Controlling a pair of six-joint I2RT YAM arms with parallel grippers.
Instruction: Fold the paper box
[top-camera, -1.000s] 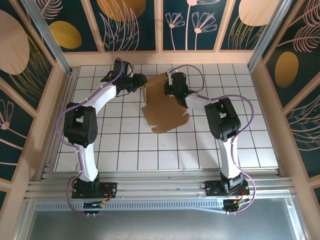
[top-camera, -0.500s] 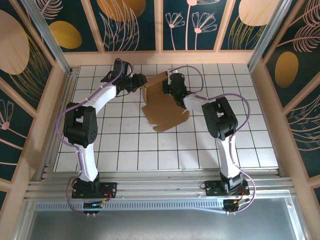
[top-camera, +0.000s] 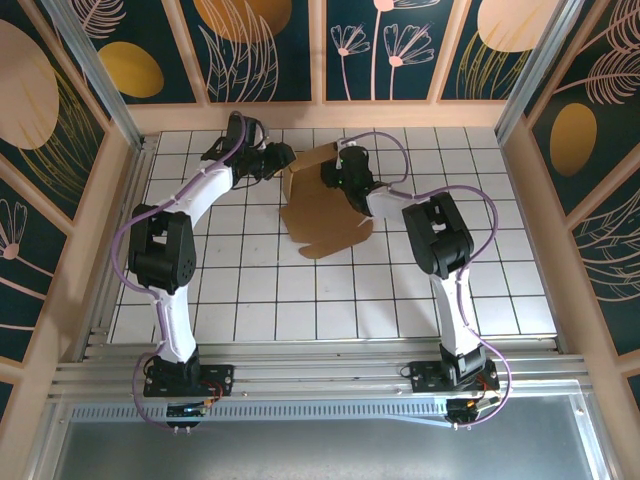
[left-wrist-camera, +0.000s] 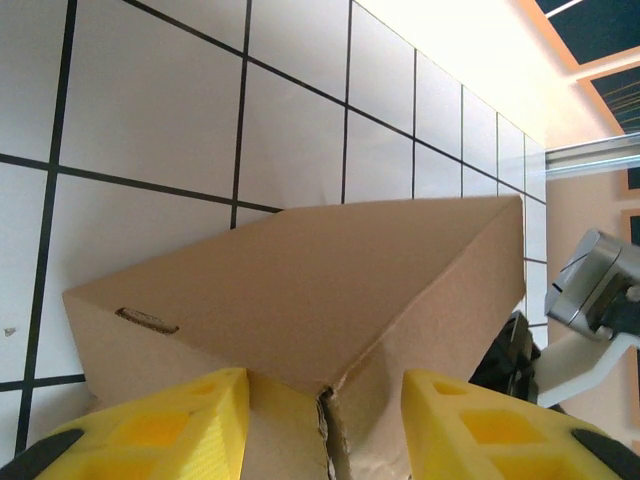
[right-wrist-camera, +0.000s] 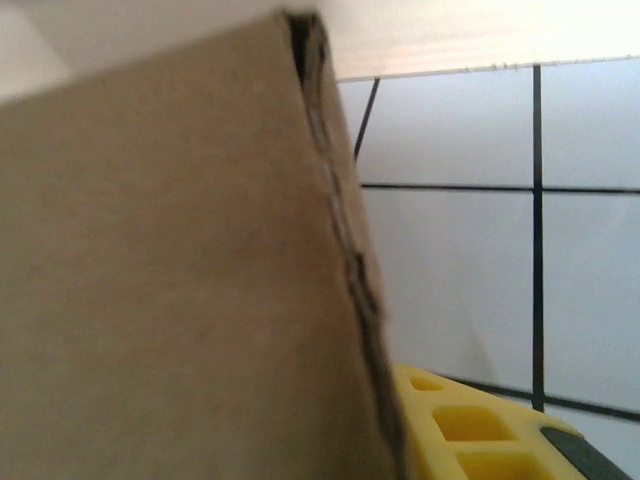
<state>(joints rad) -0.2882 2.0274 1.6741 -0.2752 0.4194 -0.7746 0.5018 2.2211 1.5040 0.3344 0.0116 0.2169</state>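
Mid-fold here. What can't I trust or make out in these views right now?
- Right wrist view: the paper box sits against the lens, blurred, hiding one finger of the right gripper; jaw state unclear.
- Left wrist view: the bottom edge cuts off the fingers of the left gripper; whether they pinch the box corner is unclear.
- Top view: both grippers cover the box's far edge; its slots are too small to see.

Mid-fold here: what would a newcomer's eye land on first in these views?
The brown paper box, half-folded at the far middle of the tiled table, one wall raised. Both hands are at it: the left hand at its left corner, yellow fingers straddling the cardboard, the right hand opposite.
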